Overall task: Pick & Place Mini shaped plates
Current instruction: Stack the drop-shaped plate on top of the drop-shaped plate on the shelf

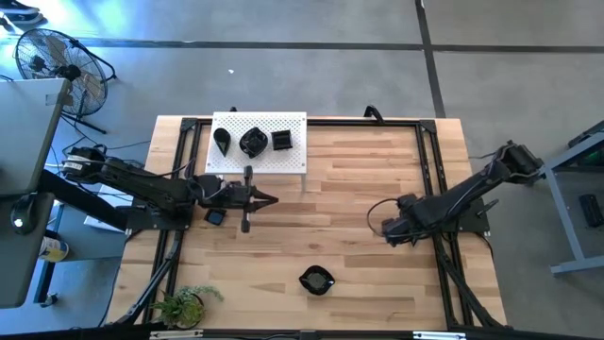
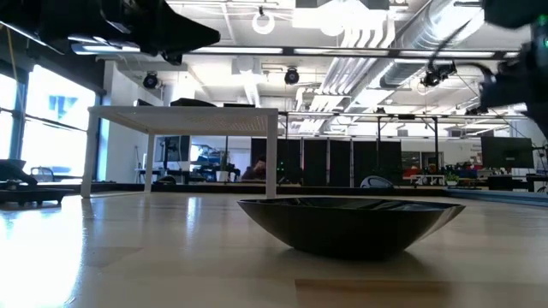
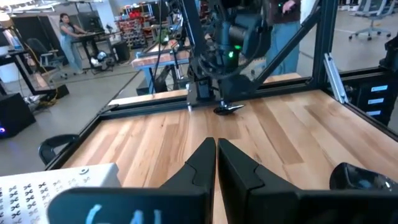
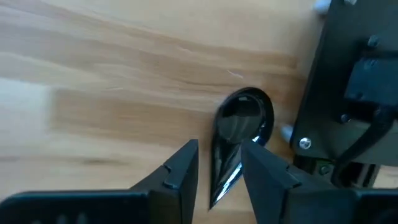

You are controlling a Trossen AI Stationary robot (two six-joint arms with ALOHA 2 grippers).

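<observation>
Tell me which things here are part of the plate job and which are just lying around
Job:
three plates on the white board
wavy plate at the near table edge
teardrop plate between the open right gripper fingers
left gripper, shut, by the board

Lying about:
plant
fan

A white perforated board [image 1: 260,151] on legs stood at the far middle-left of the pale wooden-plank table [image 1: 359,236], carrying three glossy black mini plates in a row: a teardrop one [image 1: 222,142] on the left, a rounded wavy one [image 1: 252,143] in the middle and a square one [image 1: 281,141] on the right. The left gripper [image 1: 272,199] hung just in front of the board, while the right gripper [image 4: 219,163] sat at the table's right side, a black teardrop plate [image 4: 239,134] lying on the wood between its parted fingers. Another black wavy plate [image 1: 316,280] lay alone near the front edge, with a small green potted plant [image 1: 184,304] at the front-left corner.
</observation>
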